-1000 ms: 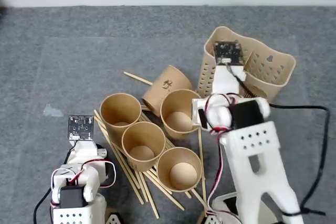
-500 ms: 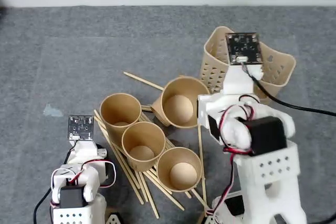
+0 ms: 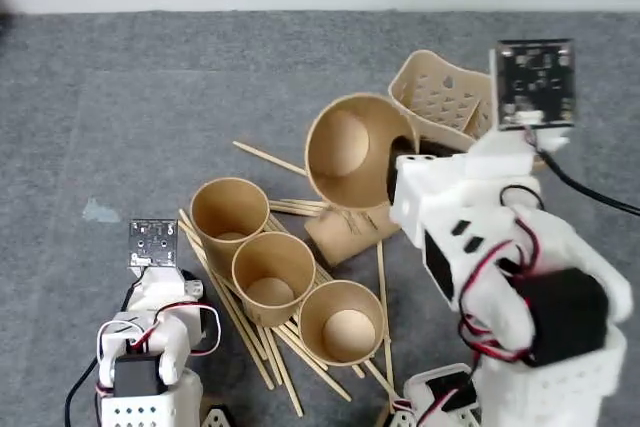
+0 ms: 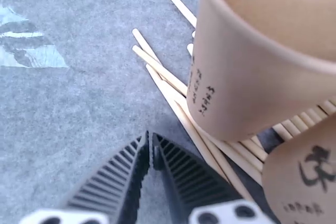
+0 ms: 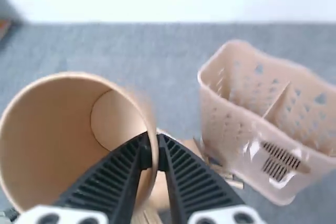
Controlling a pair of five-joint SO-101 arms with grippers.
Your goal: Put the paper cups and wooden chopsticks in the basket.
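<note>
My right gripper is shut on the rim of a paper cup. The cup is held in the air, tilted, beside the beige perforated basket. Another cup lies on its side below it. Three upright cups stand over scattered wooden chopsticks. My left gripper is shut on nothing, low over the mat beside chopsticks and an upright cup.
Grey mat covers the table, with open room at the far left. A single chopstick lies apart behind the cups. The right arm's body hides part of the basket. A pale patch marks the mat near the left gripper.
The right arm has risen and lifted the gripped cup off the table, tipping it beside the basket. The cup on its side now lies nearer the front. The left arm has not moved.
</note>
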